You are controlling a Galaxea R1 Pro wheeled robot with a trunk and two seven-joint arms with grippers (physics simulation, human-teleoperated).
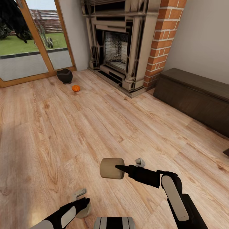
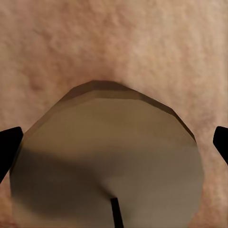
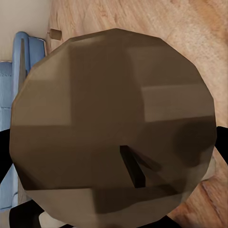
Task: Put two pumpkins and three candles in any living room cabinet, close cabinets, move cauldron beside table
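warm oak planks run across the living room floor (image 1: pixel 63 133) toward a grey stone fireplace (image 1: pixel 119 44) with a brick column (image 1: pixel 162 38) at its side, and glass doors (image 1: pixel 31 35) give onto a lawn. a long, low dark brown cabinet (image 1: pixel 197 95) stands against the wall on the right, its fronts closed.

the right arm reaches forward and inward from the lower right, its white-and-black forearm angled up toward the middle of the head view. the right gripper (image 1: pixel 122 168) is clamped on a candle (image 1: pixel 111 168), which lies sideways in the grip, held above the planks with its flat end facing left. in the right wrist view that candle (image 3: pixel 114 123) shows its round wick end, dark fingers at either side of it; a small tan object (image 3: pixel 55 33) sits far off on the floor near a blue upholstered piece (image 3: pixel 16 71).

the left arm comes in low from the bottom left, forearm nearly level. the left gripper (image 1: pixel 82 199) is closed around a second candle (image 1: pixel 83 210), partly hidden behind the fingers. the left wrist view shows this candle (image 2: pixel 109 161) from its wick end, one black fingertip at its left edge, the other with a gap to its right edge.

far ahead, by the glass doors, the black cauldron (image 1: pixel 64 75) sits on the floor, with one orange pumpkin (image 1: pixel 75 88) just beside it.
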